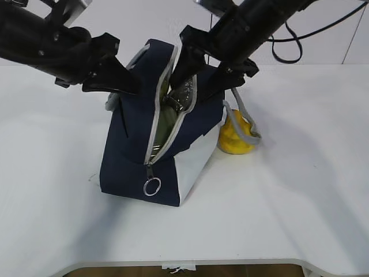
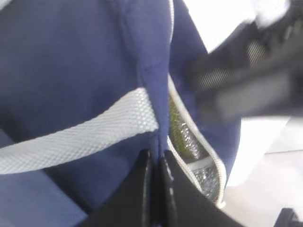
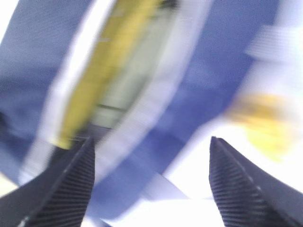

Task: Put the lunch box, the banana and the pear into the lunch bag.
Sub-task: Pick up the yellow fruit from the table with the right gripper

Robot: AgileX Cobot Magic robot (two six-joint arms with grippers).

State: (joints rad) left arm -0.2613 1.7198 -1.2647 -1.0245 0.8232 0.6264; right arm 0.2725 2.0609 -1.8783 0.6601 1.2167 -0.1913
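Observation:
The navy lunch bag (image 1: 130,156) stands mid-table with its zipper open. My left gripper (image 1: 131,85) is shut on a fold of the bag's left wall (image 2: 150,94), just above the grey handle (image 2: 94,130). Over the opening, my right gripper (image 1: 200,85) is open, its fingers (image 3: 78,182) straddling the bag's right wall with nothing between them. Inside the bag I see the sage-green lunch box (image 3: 137,78) and, beside it, the long yellow banana (image 3: 106,61); this view is blurred. The squat yellow pear (image 1: 233,137) sits on the table against the bag's right side, under a handle loop.
The zipper's metal ring pull (image 1: 152,186) hangs at the bag's near end beside the white end panel (image 1: 196,158). The white table (image 1: 300,190) runs to a front edge close below the bag. A black cable (image 1: 288,49) trails behind the right arm.

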